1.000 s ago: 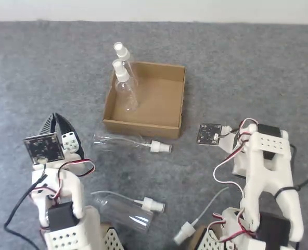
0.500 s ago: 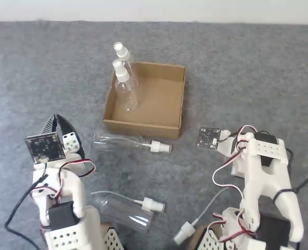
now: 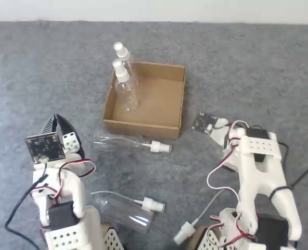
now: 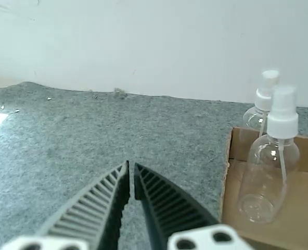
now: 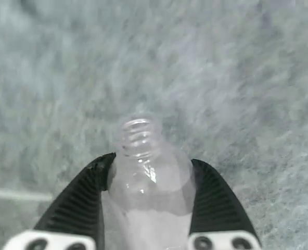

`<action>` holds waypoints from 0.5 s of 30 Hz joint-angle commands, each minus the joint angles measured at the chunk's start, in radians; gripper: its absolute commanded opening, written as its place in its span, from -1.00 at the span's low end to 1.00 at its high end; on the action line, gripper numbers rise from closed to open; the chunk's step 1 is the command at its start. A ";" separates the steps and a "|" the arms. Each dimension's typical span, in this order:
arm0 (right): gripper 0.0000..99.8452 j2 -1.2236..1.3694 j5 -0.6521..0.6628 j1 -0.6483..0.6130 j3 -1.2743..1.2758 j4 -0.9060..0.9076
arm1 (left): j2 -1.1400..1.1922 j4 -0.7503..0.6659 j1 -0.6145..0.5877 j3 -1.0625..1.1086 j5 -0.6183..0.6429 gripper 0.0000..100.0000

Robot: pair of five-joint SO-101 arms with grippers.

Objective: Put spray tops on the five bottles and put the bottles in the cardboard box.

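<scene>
Bottle [image 5: 146,179] of clear plastic, threaded neck, is clamped by right end effector [image 5: 152,161]; left end effector [image 4: 131,165] closed.

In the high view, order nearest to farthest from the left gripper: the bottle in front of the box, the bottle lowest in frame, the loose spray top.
From left gripper:
1. front bottle, before the cardboard box
2. lowest bottle, bottom centre
3. loose spray top, bottom, farther right

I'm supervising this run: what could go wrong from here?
The right end effector grips a clear, uncapped bottle at its rounded shoulder; it may slip during capping. The loose spray top lies by an arm's base, an awkward reach. The two standing bottles in the cardboard box could be toppled by later placements.
</scene>
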 commanded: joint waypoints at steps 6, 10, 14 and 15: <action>-0.95 -0.053 -0.344 -0.108 -0.117 -0.002 | -0.012 -0.028 0.003 -0.015 -0.012 -0.97; -0.95 -0.053 -0.451 -0.120 -0.127 -0.002 | -0.012 -0.028 0.003 -0.015 -0.012 -0.97; -0.95 -0.048 -0.557 -0.148 -0.126 -0.002 | -0.012 -0.028 0.003 -0.015 -0.012 -0.97; -0.95 -0.045 -0.588 -0.154 -0.126 -0.002 | -0.012 -0.028 0.003 -0.015 -0.012 -0.97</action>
